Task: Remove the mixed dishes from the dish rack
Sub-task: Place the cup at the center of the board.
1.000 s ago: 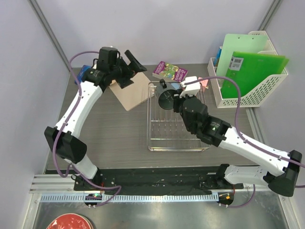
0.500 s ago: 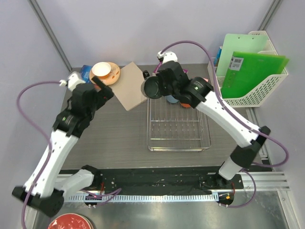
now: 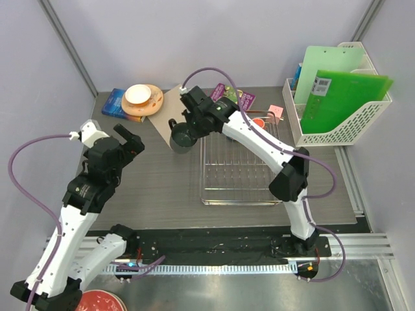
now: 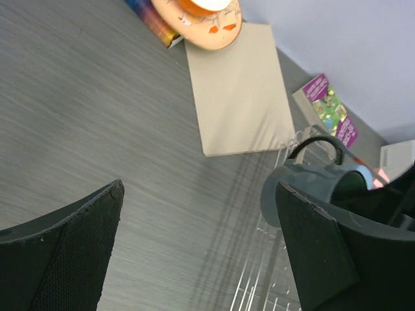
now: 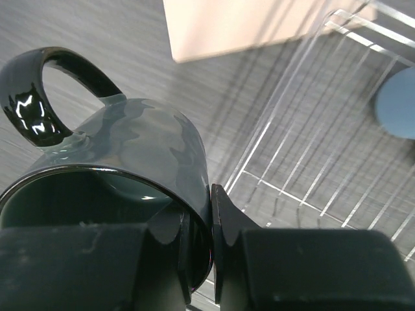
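Observation:
My right gripper [image 3: 190,129] is shut on the rim of the grey handled mug [image 3: 180,139], one finger inside and one outside [image 5: 224,220]. It holds the mug [image 5: 130,149] over the table just left of the chrome dish rack [image 3: 240,170]. A light-blue cup [image 5: 397,103] lies in the rack, and an orange cup [image 3: 259,122] shows at its back. A speckled orange plate [image 3: 154,103] with a small bowl [image 3: 137,96] on it sits at the back left. My left gripper [image 3: 128,144] is open and empty over the left table; its view shows the mug [image 4: 305,191].
A cream board [image 3: 174,123] lies between the plate and the rack. A blue book [image 3: 115,102] lies under the plate and a purple book [image 3: 241,98] behind the rack. A white lattice basket [image 3: 340,123] with green folders stands at the right. A red plate [image 3: 97,302] is at the near left.
My right arm carried the mug left, from over the rack to past its left edge. My left arm drew back from the plate toward the near left.

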Action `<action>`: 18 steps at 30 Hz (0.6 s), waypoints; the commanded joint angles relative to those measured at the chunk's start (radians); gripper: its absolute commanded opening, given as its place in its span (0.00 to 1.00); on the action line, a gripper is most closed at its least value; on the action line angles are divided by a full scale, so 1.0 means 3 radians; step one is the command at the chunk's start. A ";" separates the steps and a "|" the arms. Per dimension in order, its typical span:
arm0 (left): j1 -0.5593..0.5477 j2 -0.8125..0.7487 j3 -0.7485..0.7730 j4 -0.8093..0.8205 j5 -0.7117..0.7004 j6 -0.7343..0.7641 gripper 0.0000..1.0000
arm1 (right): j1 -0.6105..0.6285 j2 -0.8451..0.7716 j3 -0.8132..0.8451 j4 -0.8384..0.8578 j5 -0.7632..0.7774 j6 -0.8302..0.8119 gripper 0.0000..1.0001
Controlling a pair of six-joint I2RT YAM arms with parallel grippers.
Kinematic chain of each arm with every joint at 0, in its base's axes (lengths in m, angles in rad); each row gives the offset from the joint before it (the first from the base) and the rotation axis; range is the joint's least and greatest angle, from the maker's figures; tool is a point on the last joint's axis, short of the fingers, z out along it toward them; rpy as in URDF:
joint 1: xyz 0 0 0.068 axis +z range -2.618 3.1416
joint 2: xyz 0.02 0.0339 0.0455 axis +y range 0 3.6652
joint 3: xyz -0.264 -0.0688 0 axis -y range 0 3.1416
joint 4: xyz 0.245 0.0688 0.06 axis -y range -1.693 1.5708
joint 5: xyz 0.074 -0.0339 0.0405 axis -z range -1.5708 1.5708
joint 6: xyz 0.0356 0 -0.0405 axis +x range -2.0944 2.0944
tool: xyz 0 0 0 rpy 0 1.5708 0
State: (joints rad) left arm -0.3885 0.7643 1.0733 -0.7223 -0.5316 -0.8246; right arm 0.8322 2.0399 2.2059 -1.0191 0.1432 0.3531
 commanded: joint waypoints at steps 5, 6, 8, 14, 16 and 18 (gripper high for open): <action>-0.0009 -0.0180 -0.0106 -0.0052 -0.0064 0.0146 0.97 | 0.0278 0.0598 0.0898 -0.0095 -0.0140 0.0004 0.01; -0.0014 -0.0185 -0.0121 -0.0062 -0.0059 0.0141 0.97 | 0.0299 0.0675 0.0976 -0.0126 -0.0115 -0.0016 0.01; -0.0014 -0.0195 -0.0146 -0.0087 -0.0038 0.0136 0.97 | 0.0350 0.0844 0.1043 -0.0141 0.0012 -0.0072 0.01; -0.0014 -0.0257 -0.0310 -0.0108 0.0018 0.0054 0.96 | 0.0366 0.0916 0.0640 0.0052 0.0289 -0.0134 0.01; -0.0014 -0.0262 -0.0361 -0.0103 0.0039 0.0044 0.96 | 0.0366 0.0916 0.0558 0.0109 0.0335 -0.0144 0.01; -0.0014 -0.0252 -0.0402 -0.0103 0.0054 0.0033 0.96 | 0.0360 0.0977 0.0522 0.0130 0.0330 -0.0164 0.01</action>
State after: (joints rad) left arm -0.3889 0.6914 0.9726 -0.7563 -0.5224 -0.8051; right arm 0.9512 2.3524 2.3692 -1.0599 0.2001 0.3218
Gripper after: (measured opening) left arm 0.962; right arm 0.166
